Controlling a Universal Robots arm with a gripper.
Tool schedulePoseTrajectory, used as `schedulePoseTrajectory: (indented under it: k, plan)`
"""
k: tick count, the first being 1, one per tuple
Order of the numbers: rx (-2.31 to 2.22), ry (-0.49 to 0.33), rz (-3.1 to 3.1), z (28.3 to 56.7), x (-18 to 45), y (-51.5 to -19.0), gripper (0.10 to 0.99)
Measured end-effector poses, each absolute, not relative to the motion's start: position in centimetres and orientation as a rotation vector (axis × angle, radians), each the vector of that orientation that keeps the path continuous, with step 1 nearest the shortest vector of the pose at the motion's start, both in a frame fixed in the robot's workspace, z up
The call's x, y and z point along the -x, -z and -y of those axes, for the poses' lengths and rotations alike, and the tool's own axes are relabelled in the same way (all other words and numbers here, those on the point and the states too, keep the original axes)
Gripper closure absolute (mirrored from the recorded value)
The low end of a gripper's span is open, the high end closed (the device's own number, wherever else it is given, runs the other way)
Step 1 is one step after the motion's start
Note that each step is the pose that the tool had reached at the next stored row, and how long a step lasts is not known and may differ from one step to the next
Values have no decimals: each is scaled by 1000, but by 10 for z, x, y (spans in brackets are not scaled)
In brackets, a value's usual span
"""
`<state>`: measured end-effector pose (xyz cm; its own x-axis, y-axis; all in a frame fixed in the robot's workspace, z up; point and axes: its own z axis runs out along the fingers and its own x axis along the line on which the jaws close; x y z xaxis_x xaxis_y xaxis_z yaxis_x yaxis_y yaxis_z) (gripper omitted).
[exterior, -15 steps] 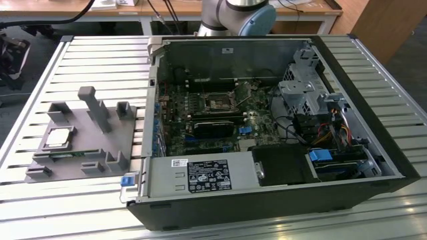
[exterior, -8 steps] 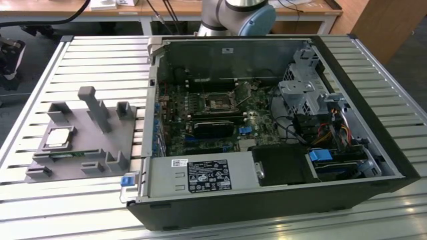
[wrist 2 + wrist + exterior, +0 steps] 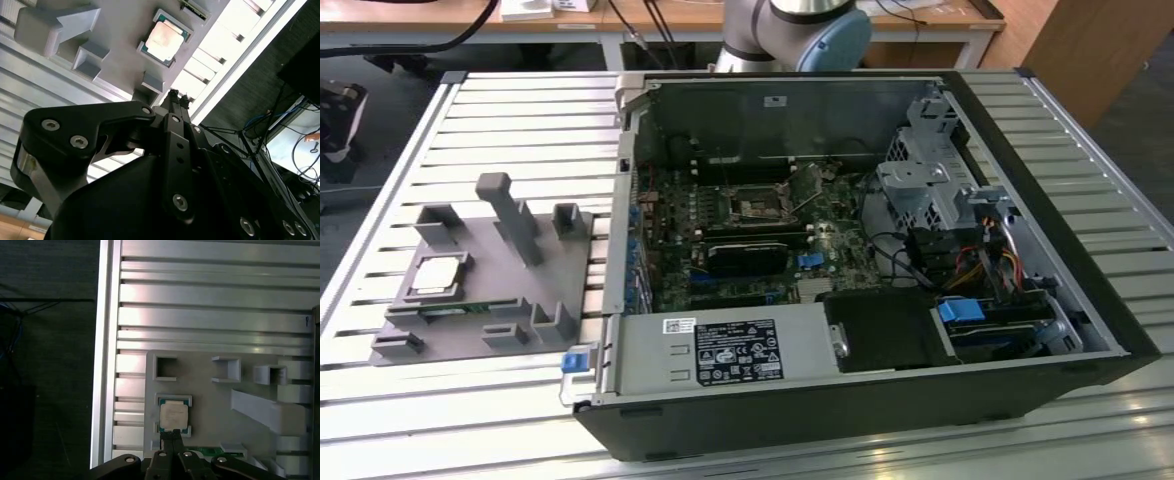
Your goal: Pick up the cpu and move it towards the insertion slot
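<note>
cpu point(image 3: 173, 416): seated in fixture point(image 3: 210, 400) recess
claw point(image 3: 172, 434): clenched, empty, near cpu
slot point(image 3: 758, 207): well apart from fixture

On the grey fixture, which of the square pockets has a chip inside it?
The pocket nearest the end effector: it holds the cpu, silvery top up. The other square pocket, farther away, is empty.
</note>
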<state>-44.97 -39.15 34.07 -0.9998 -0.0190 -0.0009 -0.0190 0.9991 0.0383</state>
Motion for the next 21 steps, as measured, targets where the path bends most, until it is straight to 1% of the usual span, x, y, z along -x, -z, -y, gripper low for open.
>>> schedulePoseTrajectory:
  k: [3, 6, 7, 11, 12, 13, 14, 15, 16, 17, 21]
  plan:
    - [30, -60, -3140, 392, 450, -337, 973]
    - [30, -60, -3140, 392, 450, -334, 792]
    - [30, -60, -3140, 392, 450, -333, 792]
    - [30, -59, -3140, 392, 450, -328, 561]
    - [30, -59, -3140, 392, 450, -327, 561]
    - [31, -59, -3140, 392, 450, -326, 502]
    - [31, -59, -3140, 392, 450, -325, 502]
    - [32, -59, -3140, 392, 450, -324, 443]
    - [32, -59, -3140, 392, 450, -323, 443]
    - [32, -59, -3140, 392, 450, -321, 380]
    - [32, -59, -3140, 392, 450, -319, 380]
